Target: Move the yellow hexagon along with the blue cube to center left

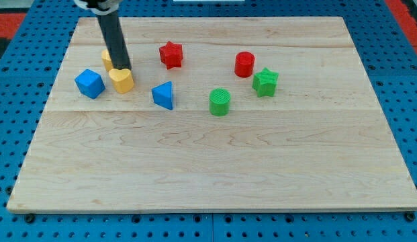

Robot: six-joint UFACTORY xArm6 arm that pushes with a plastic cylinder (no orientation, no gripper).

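The blue cube (89,83) sits at the board's left, a little above mid-height. Just to its right lies a yellow block (121,80), shaped more like a heart than a hexagon. A second yellow block (106,58) shows just above it, mostly hidden behind my rod, so I cannot make out its shape. My tip (122,68) comes down from the view's top left and touches the top edge of the nearer yellow block, to the right of the blue cube.
A blue triangular block (164,95) lies right of the yellow block. A red star (171,54), a red cylinder (244,64), a green star (265,82) and a green cylinder (219,101) spread across the upper middle of the wooden board (215,168).
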